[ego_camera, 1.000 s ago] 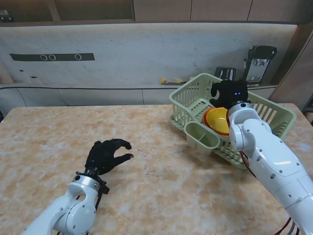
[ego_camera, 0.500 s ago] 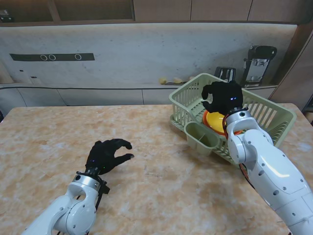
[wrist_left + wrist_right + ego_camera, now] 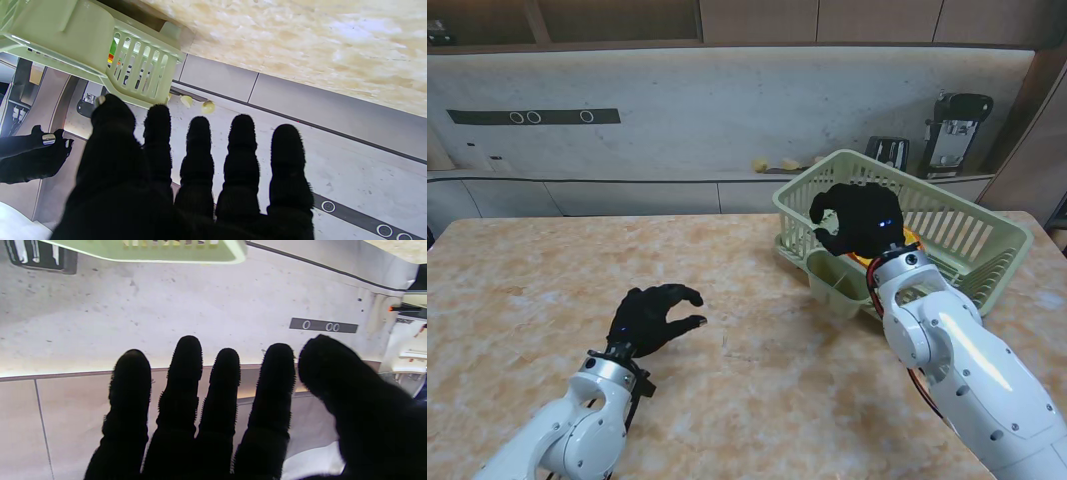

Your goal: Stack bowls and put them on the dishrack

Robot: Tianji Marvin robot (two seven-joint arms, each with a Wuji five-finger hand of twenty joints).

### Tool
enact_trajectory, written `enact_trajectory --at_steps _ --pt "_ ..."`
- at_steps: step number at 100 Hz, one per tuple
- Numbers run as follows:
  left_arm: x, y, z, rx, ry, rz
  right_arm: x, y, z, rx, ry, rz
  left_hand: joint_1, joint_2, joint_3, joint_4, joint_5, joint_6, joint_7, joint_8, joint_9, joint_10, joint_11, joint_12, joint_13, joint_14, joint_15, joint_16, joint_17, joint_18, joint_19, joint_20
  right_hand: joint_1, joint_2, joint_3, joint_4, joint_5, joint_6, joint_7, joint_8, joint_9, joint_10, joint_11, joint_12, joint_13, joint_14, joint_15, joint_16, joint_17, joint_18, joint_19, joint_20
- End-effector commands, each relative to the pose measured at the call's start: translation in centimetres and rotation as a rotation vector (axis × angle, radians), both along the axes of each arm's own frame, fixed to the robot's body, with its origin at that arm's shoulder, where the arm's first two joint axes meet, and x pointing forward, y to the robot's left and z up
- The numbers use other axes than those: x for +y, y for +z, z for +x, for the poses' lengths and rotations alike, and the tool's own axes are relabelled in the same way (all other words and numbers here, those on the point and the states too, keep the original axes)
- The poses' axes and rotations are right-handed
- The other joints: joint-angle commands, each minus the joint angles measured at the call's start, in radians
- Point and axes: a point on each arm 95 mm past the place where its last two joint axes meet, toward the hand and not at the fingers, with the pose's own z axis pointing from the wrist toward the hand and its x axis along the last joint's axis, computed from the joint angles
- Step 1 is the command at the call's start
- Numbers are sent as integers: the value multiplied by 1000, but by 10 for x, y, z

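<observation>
Nearest me, at about seven o'clock, my left hand [image 3: 649,320] hovers just over the marbled worktop [image 3: 517,280], its fingers [image 3: 198,146] loosely curled and holding nothing. Farther out, at two o'clock, my right hand [image 3: 857,220] hangs over the near edge of the green dishrack [image 3: 967,225], fingers [image 3: 186,373] spread and empty. Behind it, an orange and yellow sliver of the stacked bowls [image 3: 910,240] shows inside the dishrack.

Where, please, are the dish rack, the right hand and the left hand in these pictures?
dish rack [image 3: 987,222]: stand view, on its far slatted wall.
right hand [image 3: 859,218]: stand view, on the back of the hand.
left hand [image 3: 649,318]: stand view, on the back of the hand.
</observation>
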Motion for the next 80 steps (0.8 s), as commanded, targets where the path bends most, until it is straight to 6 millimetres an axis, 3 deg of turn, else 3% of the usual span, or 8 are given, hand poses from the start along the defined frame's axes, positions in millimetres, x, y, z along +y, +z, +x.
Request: enact_trajectory --at_steps 1,80 --pt "-3 -1 -1 11 -12 -4 11 -9 -10 25 33 3 35 26 -11 28 20 -8 11 24 23 1 -2 1 18 14 2 4 0 7 17 17 23 -17 40 -18 -2 -29 -3 -9 28 -29 -8 14 13 -19 8 26 12 -20 26 12" --pt "-6 -1 -7 -8 -37 -19 54 -55 -71 127 180 109 31 28 -11 28 24 -6 8 27 28 4 -3 2 23 16 5 4 8 10 29 22 36 8 41 -10 -18 -21 -31 -25 25 -22 -77 1 26 -16 -52 12 33 -36 -10 -17"
